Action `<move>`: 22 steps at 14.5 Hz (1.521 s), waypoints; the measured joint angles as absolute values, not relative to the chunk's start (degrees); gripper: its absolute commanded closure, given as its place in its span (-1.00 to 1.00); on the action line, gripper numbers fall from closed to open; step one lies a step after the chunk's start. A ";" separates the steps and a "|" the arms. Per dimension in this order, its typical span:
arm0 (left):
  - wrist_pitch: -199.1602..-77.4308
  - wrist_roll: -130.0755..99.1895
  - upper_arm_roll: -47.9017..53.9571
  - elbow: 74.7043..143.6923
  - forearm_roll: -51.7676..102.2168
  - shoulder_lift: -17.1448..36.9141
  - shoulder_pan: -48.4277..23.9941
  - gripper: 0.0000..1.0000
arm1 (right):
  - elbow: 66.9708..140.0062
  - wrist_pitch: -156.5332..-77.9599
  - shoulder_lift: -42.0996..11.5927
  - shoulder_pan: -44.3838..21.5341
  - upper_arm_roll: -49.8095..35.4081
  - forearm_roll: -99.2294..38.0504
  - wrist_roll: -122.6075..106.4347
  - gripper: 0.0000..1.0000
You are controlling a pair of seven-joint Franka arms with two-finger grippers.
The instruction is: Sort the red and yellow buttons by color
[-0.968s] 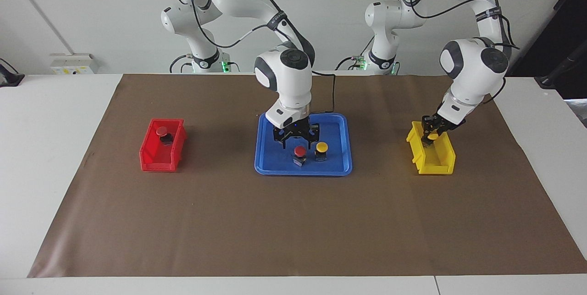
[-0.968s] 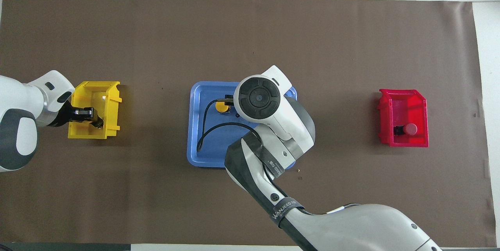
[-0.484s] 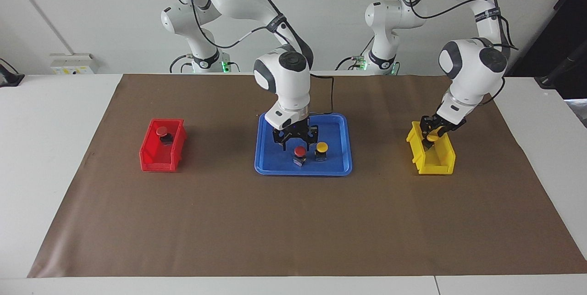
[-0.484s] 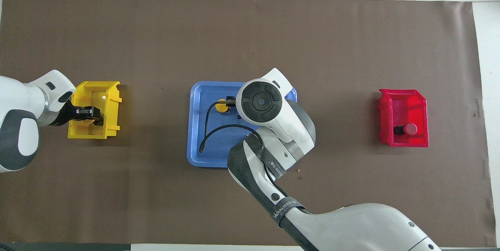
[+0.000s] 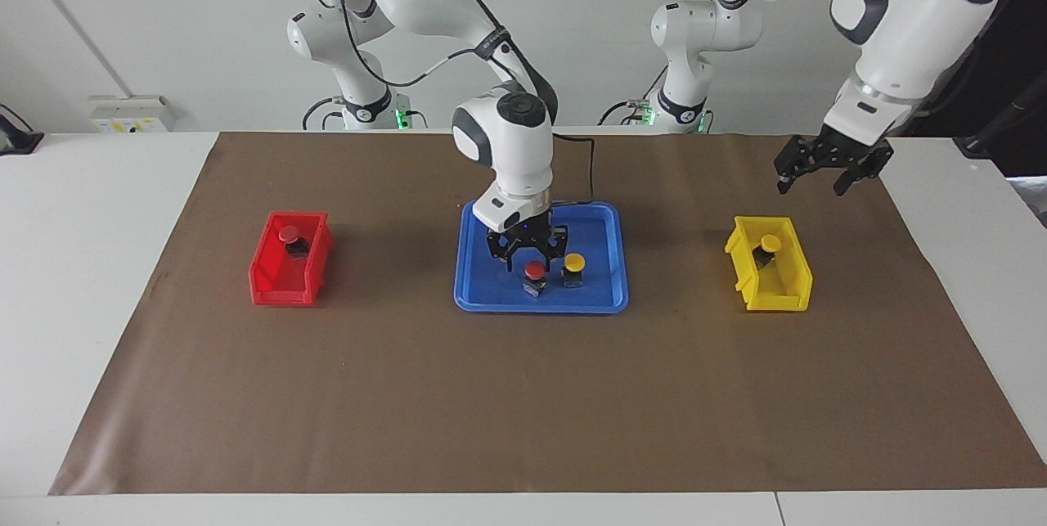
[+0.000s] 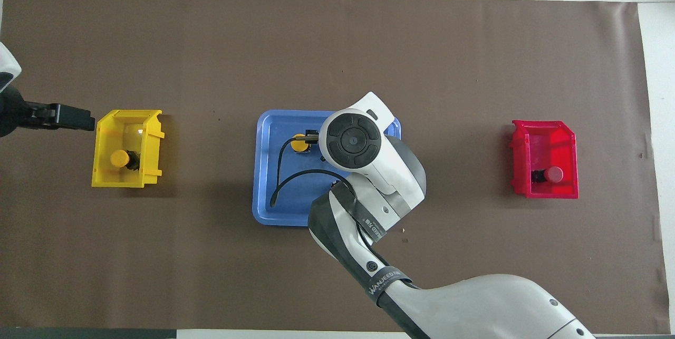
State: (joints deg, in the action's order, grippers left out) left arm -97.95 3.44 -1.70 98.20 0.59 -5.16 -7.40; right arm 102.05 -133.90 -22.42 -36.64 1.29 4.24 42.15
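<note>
On the blue tray (image 5: 607, 223) stand a red button (image 5: 535, 269) and a yellow button (image 5: 575, 263). My right gripper (image 5: 532, 255) hangs open just above the red button, fingers either side of it. In the overhead view the right arm hides that red button, and the tray's yellow button (image 6: 299, 142) shows partly. A second yellow button (image 5: 769, 245) lies in the yellow bin (image 5: 789, 289). A second red button (image 5: 288, 234) lies in the red bin (image 5: 266, 280). My left gripper (image 5: 811, 182) is open and empty, raised above the mat beside the yellow bin.
The yellow bin (image 6: 150, 133) stands toward the left arm's end of the brown mat (image 5: 523, 395), the red bin (image 6: 569, 144) toward the right arm's end, the tray (image 6: 269, 191) between them. A black cable (image 6: 282, 183) hangs over the tray.
My left gripper opened, left the yellow button in the yellow bin, and rose up and away from it. My right gripper lowered slightly over the red button on the tray.
</note>
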 measured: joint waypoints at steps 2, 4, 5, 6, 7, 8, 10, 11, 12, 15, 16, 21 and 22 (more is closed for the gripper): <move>-99.14 2.98 -1.45 96.74 0.53 -4.19 -9.71 -1.00 | 102.06 -133.93 -22.42 -36.64 1.29 4.31 42.15 -0.02; -104.43 -0.58 -1.21 99.15 0.56 -1.67 -12.60 -1.00 | 102.07 -133.94 -22.42 -36.64 1.29 4.40 42.04 0.35; -108.00 -3.52 -1.09 100.83 0.56 0.02 -14.65 -1.00 | 102.07 -133.94 -22.42 -36.64 1.29 4.46 41.96 0.57; -111.19 -6.86 -0.93 102.18 0.58 1.92 -16.92 -1.00 | 102.08 -133.95 -22.42 -36.63 1.30 4.50 41.94 0.69; -113.80 -10.30 -0.83 102.95 0.59 3.83 -19.26 -1.00 | 102.09 -133.95 -22.43 -36.63 1.30 4.52 41.94 0.72; -116.43 -14.01 -0.73 103.34 0.59 5.80 -21.77 -1.00 | 102.05 -133.94 -22.43 -36.61 1.32 4.58 41.92 0.73; -120.77 -20.93 -0.63 103.45 0.59 9.50 -26.72 -1.00 | 101.15 -132.33 -22.39 -36.48 1.60 4.77 41.49 0.73; -122.61 -23.69 -0.60 103.45 0.59 11.12 -28.90 -1.00 | 99.64 -129.38 -22.20 -36.19 2.01 4.86 40.71 0.73; -124.11 -25.85 -0.59 103.45 0.59 12.53 -30.79 -1.00 | 97.74 -125.65 -21.47 -35.10 2.47 4.88 38.83 0.73; -126.46 -29.76 -0.60 103.49 0.59 15.69 -34.90 -0.96 | 95.36 -115.57 -15.34 -25.37 2.89 4.91 27.45 0.73; -126.51 -30.58 -0.63 103.62 0.59 16.34 -35.88 -0.94 | 95.70 -112.70 -13.04 -21.58 2.92 4.90 22.52 0.73; -126.84 -33.62 -0.69 105.51 0.55 17.62 -38.22 -0.83 | 100.28 -110.06 -8.13 -8.06 2.86 4.88 5.14 0.72; -127.03 -33.83 -0.71 105.78 0.55 17.62 -38.24 -0.80 | 101.13 -110.06 -8.03 -5.54 2.83 4.70 2.07 0.72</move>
State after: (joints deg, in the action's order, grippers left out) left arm -127.03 -33.83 -0.71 105.78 0.55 17.62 -38.24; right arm 101.13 -110.06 -8.03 -5.54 2.83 4.70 2.07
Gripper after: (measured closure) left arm 0.062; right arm 0.586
